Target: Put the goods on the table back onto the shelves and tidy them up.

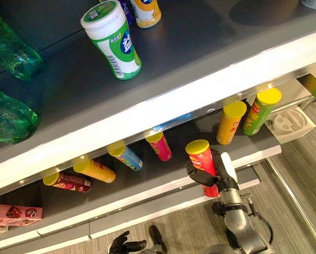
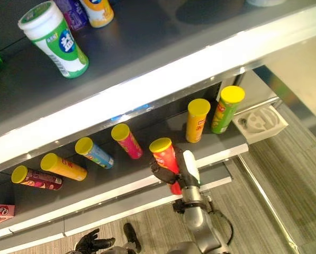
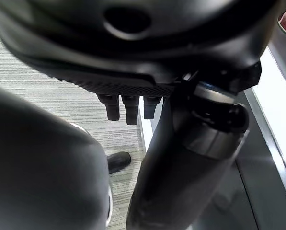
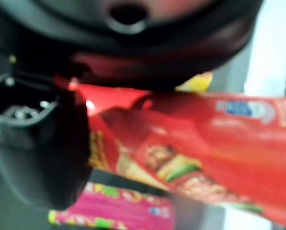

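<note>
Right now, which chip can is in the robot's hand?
The red chip can with the yellow lid, gripped by the right hand at the shelf edge; the others rest on the shelf.

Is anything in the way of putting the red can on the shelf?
Nothing visible blocks it. The right hand holds the red can at the lower shelf front edge, facing a bare gap between the pink can and the orange-yellow can.

Both head views look steeply down from above the upper shelf (image 1: 163, 58), set slightly apart, and share the lower shelf (image 2: 210, 145), its row of tubes and the floor (image 2: 285, 159). The right wrist view sits hard against the red tube (image 4: 219, 143) held in the right hand (image 1: 202, 174). The left wrist view, equally close, faces the floor beside the shelf edge.
</note>
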{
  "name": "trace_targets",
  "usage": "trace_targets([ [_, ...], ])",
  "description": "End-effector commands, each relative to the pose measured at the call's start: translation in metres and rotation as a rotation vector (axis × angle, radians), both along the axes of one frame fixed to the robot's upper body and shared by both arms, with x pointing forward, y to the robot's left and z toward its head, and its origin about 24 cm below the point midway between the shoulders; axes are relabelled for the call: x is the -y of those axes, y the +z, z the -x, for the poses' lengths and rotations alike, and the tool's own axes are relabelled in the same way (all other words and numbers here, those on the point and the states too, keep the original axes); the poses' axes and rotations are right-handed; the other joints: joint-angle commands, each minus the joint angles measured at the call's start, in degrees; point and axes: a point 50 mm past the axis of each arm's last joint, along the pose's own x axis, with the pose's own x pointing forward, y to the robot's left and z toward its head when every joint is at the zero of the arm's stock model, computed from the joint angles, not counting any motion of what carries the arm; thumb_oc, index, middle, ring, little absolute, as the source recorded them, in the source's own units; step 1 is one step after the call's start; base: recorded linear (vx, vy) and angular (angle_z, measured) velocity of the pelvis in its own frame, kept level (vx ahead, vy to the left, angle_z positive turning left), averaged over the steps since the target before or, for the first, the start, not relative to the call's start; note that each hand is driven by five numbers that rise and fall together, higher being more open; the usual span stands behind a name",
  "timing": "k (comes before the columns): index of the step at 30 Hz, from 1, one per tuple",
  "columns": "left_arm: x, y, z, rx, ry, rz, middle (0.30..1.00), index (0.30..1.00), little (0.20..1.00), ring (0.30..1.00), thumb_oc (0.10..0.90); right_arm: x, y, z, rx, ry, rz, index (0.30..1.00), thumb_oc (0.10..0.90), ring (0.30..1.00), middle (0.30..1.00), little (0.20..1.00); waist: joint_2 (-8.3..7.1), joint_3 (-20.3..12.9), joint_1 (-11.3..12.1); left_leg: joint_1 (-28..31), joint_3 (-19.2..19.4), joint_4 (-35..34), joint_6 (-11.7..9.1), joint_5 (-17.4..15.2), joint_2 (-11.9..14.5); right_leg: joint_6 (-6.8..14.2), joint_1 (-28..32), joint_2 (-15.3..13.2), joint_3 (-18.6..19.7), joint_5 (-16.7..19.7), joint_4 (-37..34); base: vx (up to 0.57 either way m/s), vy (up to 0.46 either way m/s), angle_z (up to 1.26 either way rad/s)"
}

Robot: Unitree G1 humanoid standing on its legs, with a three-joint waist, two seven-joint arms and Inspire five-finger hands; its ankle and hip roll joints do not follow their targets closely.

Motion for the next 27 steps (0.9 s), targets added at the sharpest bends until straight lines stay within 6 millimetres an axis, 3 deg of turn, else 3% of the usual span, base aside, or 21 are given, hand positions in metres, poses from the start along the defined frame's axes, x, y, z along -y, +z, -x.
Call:
trace_targets([
  [1,-0.023,0.001,0.000,-0.001,0.084,-0.067,0.900,0.900,0.900,0.900,0.800,-0.011,0.090,-0.016,0.496,0.017,-0.138,0.300,0.400,0.300,0.300,0.300,1.19,-0.61,0.80,-2.12,-1.09,6.17,-2.40,-6.89,7.35,-6.54,-3.38,1.13,1.74,8.39,-2.89,0.02,0.001,0.04],
  [4,-0.017,0.001,0.002,0.001,0.076,-0.044,0.900,0.900,0.900,0.900,0.800,-0.012,0.116,-0.020,0.645,-0.045,-0.138,0.300,0.400,0.300,0.300,0.300,1.95,-0.47,1.43,-3.13,-1.50,6.79,-2.18,-7.11,6.93,-6.72,-3.90,0.75,1.58,8.75,-2.89,0.00,0.010,0.01],
  [10,-0.013,0.002,-0.004,0.015,0.042,-0.043,0.900,0.900,0.900,0.900,0.800,-0.012,0.163,-0.028,0.924,-0.115,0.081,0.300,0.400,0.300,0.300,0.300,3.62,1.76,2.58,-4.57,-2.20,8.14,-1.93,-7.62,6.13,-6.76,-4.51,-0.41,1.36,9.66,-2.89,0.00,0.006,0.01],
  [16,-0.015,0.005,-0.009,0.042,0.041,-0.052,0.900,0.900,0.900,0.900,0.800,-0.016,0.167,-0.032,0.954,-0.085,0.142,0.300,0.400,0.300,0.300,0.300,4.89,2.47,3.02,-5.58,-2.49,9.33,-1.87,-8.17,5.81,-6.58,-4.87,-1.12,1.34,10.04,-2.89,0.00,0.005,0.00],
  [23,-0.018,0.007,-0.010,0.067,0.038,-0.070,0.900,0.900,0.900,0.900,0.800,-0.014,0.148,-0.040,0.850,-0.088,0.061,0.300,0.400,0.300,0.300,0.300,6.56,3.03,3.25,-8.15,-2.56,11.10,-1.63,-8.86,4.99,-6.29,-6.74,-2.20,1.82,10.78,-2.89,0.00,0.000,0.00],
  [27,-0.022,0.009,-0.011,0.081,0.034,-0.090,0.900,0.900,0.900,0.900,0.800,-0.010,0.148,-0.041,0.847,-0.119,0.048,0.300,0.400,0.300,0.300,0.300,7.29,3.85,3.22,-9.54,-2.73,12.26,-1.57,-9.50,4.50,-6.11,-7.56,-2.86,2.04,11.09,-2.89,0.00,0.003,-0.01],
])
